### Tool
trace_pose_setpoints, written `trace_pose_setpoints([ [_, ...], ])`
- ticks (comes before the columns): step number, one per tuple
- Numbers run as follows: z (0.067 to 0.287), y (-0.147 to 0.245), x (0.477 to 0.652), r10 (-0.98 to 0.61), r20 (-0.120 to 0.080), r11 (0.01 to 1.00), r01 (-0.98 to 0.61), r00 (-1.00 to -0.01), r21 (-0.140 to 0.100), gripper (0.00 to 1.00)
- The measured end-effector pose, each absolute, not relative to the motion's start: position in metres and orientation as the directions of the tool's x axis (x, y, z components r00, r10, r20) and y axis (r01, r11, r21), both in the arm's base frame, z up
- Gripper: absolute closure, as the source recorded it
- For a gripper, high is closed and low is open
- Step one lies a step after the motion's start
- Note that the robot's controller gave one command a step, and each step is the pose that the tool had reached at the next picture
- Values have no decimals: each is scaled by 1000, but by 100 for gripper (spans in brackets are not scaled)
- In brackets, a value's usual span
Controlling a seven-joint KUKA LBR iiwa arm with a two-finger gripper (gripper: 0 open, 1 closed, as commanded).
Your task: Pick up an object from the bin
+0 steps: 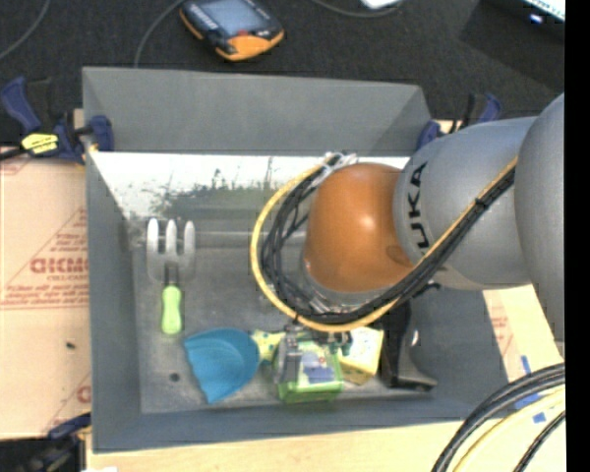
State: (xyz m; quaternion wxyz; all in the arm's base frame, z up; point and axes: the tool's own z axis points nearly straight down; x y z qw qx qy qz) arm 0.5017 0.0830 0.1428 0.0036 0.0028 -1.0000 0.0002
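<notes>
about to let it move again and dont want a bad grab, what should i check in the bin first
1. Gripper over the things at the bin's near wall: ok.
2. Green box right under it: ok.
3. Blue scoop clear of the box: not ok, close beside it.
4. Yellow block clear of the box: not ok, close beside it.
5. Fork out of the way: ok, far left.
6. Something already gripped: cannot tell.
</notes>
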Motion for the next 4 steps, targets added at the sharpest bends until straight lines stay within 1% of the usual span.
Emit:
trace_pose_setpoints([
  [1,147,83,504,0,0,1000,0,-1000,1,100],
  [2,196,103,532,257,-5,966,257,-966,2,100],
  [3,167,138,500,351,-1,936,351,-936,2,100],
  [4,182,173,532,494,-3,869,494,-869,4,100],
])
